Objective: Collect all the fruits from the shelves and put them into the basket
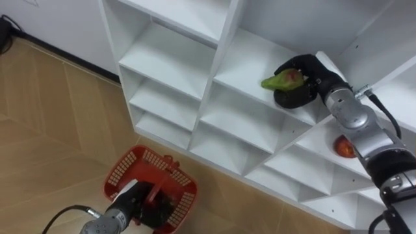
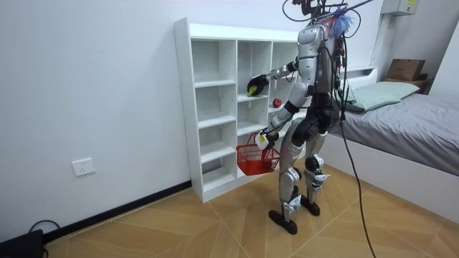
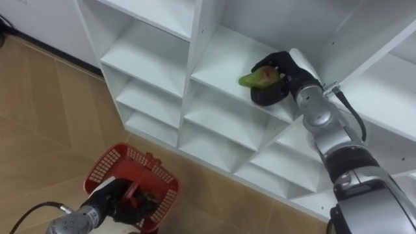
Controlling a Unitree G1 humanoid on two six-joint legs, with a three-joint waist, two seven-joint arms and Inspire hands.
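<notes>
My right hand (image 1: 300, 81) (image 3: 276, 78) is closing on a green fruit with a reddish patch (image 1: 281, 80) (image 3: 255, 78), just above a shelf of the white closet (image 1: 214, 78) (image 3: 188, 71). In the room view that fruit (image 2: 252, 89) is at the front of the middle column. A red fruit (image 1: 344, 147) lies on a lower shelf, partly behind my right forearm; it shows as a red fruit (image 2: 275, 103) in the room view. My left hand (image 1: 140, 201) (image 3: 117, 198) is shut on the handle of a red basket (image 1: 123, 170) (image 3: 104, 166) hanging in front of the lower shelves.
I stand facing the closet, on a wooden floor (image 1: 45, 123). A bed (image 2: 409, 122) stands behind me at the room view's right, with a cardboard box (image 2: 405, 69) on its headboard. A wall socket (image 2: 84, 167) is low on the wall at the left.
</notes>
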